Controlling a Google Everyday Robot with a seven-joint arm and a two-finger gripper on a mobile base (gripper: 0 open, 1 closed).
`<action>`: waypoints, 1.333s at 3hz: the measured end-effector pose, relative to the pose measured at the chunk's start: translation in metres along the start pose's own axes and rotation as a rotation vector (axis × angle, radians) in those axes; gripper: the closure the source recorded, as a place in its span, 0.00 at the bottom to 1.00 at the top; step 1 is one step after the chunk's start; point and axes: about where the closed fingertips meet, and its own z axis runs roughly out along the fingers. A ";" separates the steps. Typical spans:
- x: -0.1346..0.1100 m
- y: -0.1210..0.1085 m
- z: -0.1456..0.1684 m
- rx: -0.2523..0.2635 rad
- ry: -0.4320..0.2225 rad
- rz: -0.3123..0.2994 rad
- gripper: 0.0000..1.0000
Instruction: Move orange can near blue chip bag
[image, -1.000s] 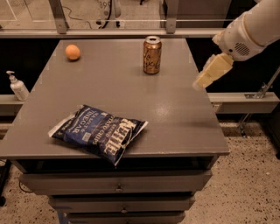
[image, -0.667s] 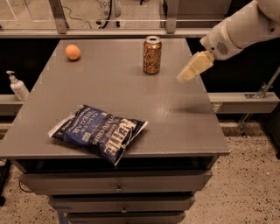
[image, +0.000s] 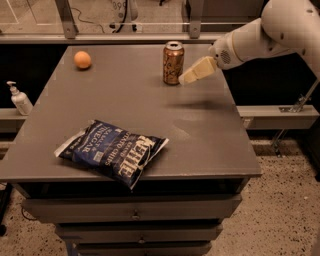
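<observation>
Cream gripper (image: 191, 75) hovers just right of copper-orange metal drink can (image: 173, 63) at back of grey table (image: 210, 135). Can't tell how far open; holds nothing afaict. Risk: tip clips can's side, so it topples/rolls. Navy crinkly Kettle chip bag (image: 112, 152) well apart, overhanging front-left edge.

So the gripper (image: 186, 77) has swung left from the right edge of the table (image: 215, 145) and now sits just right of the orange can (image: 173, 63).
</observation>
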 end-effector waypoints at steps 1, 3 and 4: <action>-0.015 -0.005 0.033 -0.024 -0.100 0.049 0.00; -0.038 -0.014 0.063 -0.044 -0.220 0.094 0.18; -0.044 -0.013 0.061 -0.060 -0.259 0.128 0.41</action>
